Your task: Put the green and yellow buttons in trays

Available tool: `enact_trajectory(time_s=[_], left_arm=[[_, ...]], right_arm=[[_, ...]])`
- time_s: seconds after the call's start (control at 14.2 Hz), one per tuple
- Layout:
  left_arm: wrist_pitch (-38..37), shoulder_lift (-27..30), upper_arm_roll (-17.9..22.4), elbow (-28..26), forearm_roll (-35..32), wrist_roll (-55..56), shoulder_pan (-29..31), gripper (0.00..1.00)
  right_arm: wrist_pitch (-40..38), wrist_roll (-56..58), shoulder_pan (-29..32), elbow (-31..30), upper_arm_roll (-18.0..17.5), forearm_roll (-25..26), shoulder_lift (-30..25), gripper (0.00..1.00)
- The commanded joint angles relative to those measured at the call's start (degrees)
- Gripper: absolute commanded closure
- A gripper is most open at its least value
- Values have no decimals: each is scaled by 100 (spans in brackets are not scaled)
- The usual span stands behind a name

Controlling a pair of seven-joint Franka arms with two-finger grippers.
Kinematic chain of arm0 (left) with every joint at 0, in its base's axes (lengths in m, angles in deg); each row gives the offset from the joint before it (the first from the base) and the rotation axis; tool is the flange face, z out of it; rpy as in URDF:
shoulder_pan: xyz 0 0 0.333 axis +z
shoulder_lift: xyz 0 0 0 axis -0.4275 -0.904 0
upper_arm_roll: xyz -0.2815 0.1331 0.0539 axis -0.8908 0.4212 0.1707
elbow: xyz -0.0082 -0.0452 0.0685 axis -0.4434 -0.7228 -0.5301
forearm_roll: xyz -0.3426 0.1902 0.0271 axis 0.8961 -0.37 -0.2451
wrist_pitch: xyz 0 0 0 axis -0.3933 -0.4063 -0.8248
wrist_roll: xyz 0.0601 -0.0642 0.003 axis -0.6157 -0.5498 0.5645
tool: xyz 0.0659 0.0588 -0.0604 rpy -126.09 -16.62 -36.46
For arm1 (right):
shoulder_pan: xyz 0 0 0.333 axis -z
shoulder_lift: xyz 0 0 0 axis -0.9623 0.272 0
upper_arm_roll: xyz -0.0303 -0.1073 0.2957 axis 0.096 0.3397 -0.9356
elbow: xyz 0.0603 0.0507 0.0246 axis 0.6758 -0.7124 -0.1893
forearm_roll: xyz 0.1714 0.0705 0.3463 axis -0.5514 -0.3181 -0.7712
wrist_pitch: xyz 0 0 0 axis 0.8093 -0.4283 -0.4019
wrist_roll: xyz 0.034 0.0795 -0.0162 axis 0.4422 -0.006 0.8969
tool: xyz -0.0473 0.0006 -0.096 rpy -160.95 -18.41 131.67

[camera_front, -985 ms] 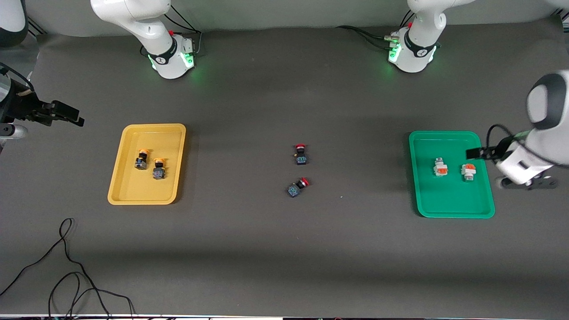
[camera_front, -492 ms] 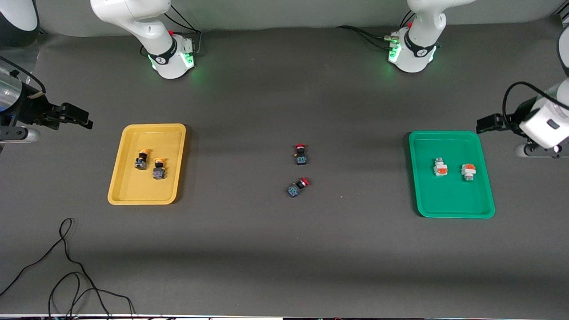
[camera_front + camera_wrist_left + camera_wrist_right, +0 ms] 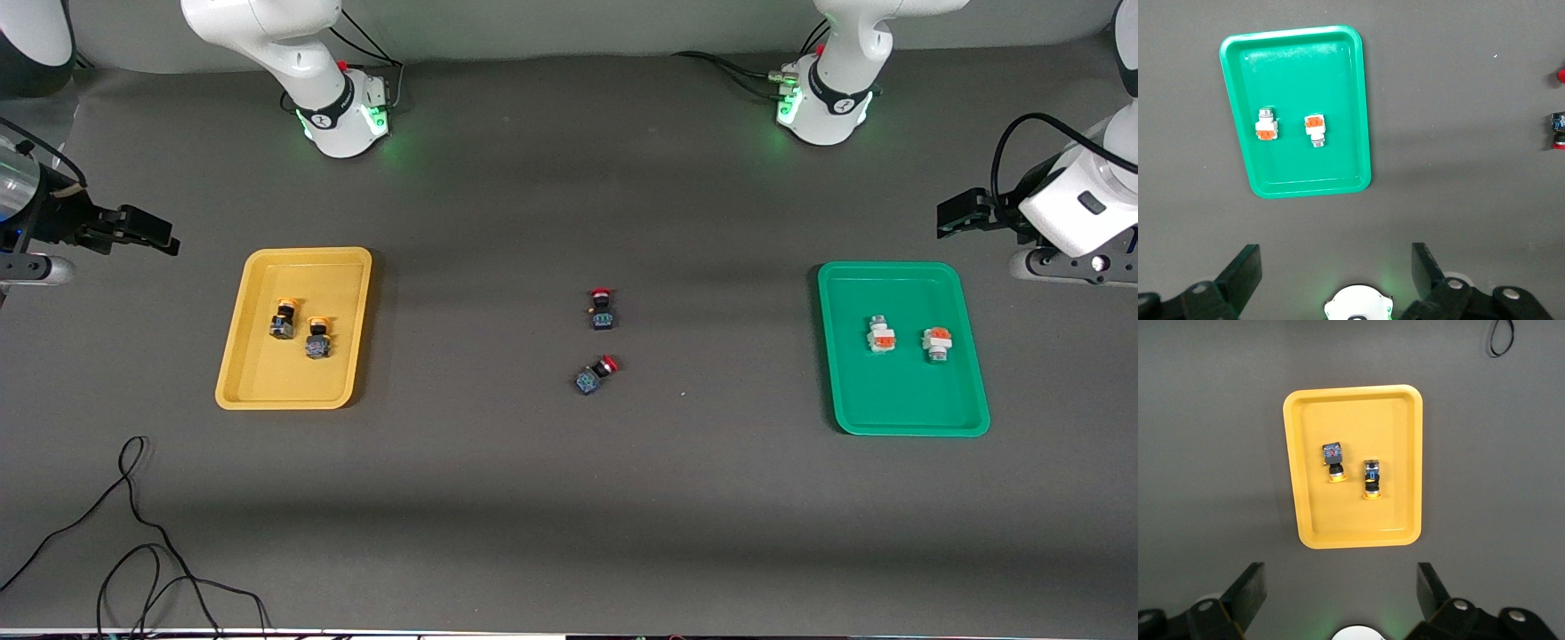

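- Looking done to me: both yellow-capped buttons lie in the yellow tray, both white-and-orange buttons in the green tray.
- Left gripper spread wide, empty, up near its tray's farther end.
- Right gripper same by the yellow one.
- Red-capped switches mid-table probably stay put; just park clear.

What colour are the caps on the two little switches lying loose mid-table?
Red caps on black-blue bodies, clearest in the front view.
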Motion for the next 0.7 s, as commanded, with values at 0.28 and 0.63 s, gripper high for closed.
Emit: enact_trajectory(time_s=[0.28,0.63], left_arm=[[-154,-18,154,122,61,-51,-102,0],[-128,-18,163,131,53,-86,-94,0]], right_arm=[[-127,-194,72,111,-205,64,5,0],[-101,-194,81,146,-187,64,58,0]])
